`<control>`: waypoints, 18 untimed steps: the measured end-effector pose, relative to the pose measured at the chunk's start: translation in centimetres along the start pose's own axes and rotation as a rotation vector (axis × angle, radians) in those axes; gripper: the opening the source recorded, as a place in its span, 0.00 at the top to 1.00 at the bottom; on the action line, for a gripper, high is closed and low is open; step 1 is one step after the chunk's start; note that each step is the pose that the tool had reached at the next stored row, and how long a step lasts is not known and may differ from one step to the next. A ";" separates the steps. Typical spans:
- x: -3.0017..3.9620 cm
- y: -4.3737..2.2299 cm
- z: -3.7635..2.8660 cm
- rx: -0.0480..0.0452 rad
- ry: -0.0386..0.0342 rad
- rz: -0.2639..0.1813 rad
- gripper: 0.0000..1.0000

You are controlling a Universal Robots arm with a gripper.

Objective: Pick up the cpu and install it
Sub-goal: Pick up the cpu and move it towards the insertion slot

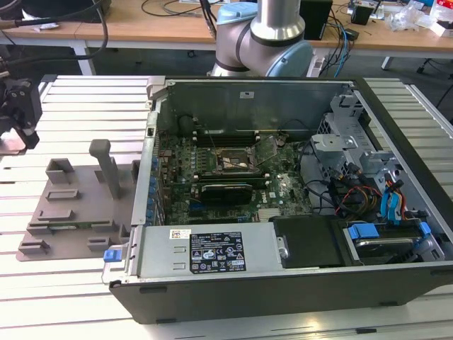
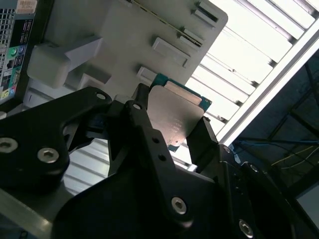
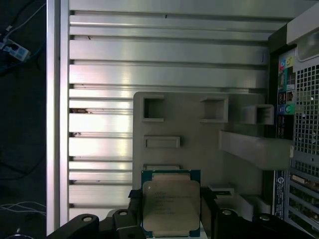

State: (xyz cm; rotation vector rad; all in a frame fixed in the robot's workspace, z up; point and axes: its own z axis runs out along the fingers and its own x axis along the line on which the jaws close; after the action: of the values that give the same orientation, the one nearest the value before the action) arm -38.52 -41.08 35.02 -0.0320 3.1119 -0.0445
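In both wrist views the cpu (image 3: 171, 204) (image 2: 175, 115), a flat square chip with a silver-grey top plate and a thin teal edge, sits between two black fingers. My gripper (image 3: 171, 199) (image 2: 174, 119) is shut on it, one finger on each opposite side. The chip is lifted off the grey plastic tray (image 3: 189, 119) (image 2: 124, 30), which lies below it. In the exterior view the gripper (image 1: 19, 138) hangs at the far left, over the slatted table beside the tray (image 1: 71, 212). The open motherboard socket (image 1: 233, 161) lies inside the computer case, well to the exterior view's right.
The open computer case (image 1: 283, 269) fills the middle and right, with a drive cage and cables (image 1: 368, 177) at its right end. The arm's base (image 1: 269, 42) stands behind the case. An upright grey post (image 1: 106, 166) rises from the tray. The slatted aluminium table (image 1: 85, 106) surrounds everything.
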 end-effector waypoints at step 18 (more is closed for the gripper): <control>-0.06 -0.05 -2.19 0.0000 0.0000 0.000 0.45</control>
State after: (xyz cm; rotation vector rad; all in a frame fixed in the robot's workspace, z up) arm -38.52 -41.07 37.21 -0.0319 3.1119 -0.0444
